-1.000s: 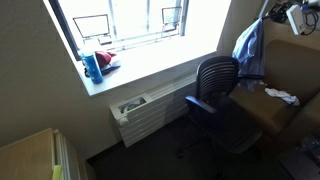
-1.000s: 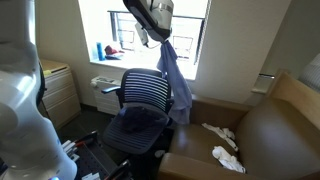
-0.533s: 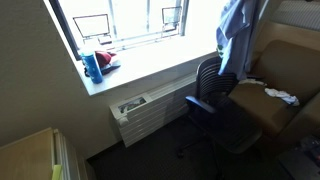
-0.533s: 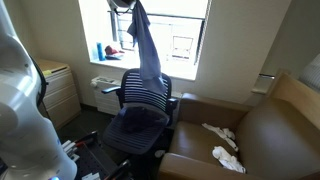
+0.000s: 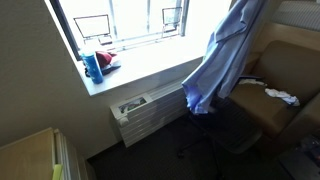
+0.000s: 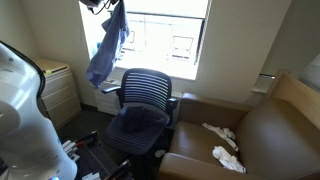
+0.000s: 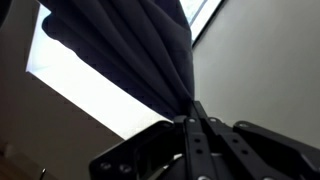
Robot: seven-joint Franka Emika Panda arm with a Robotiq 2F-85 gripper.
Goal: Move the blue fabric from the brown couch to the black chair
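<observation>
Clamping blue fabric (image 6: 106, 50), fingers (image 7: 181, 140) hold it aloft

I can read no text, label, brand or number in any of my views. The blue container (image 5: 91, 68) on the window sill (image 5: 150, 66), well apart from my gripper (image 7: 190, 112), is too small to show print. The blue fabric (image 7: 130, 50) pinched between my fingers is plain where I see it.
</observation>
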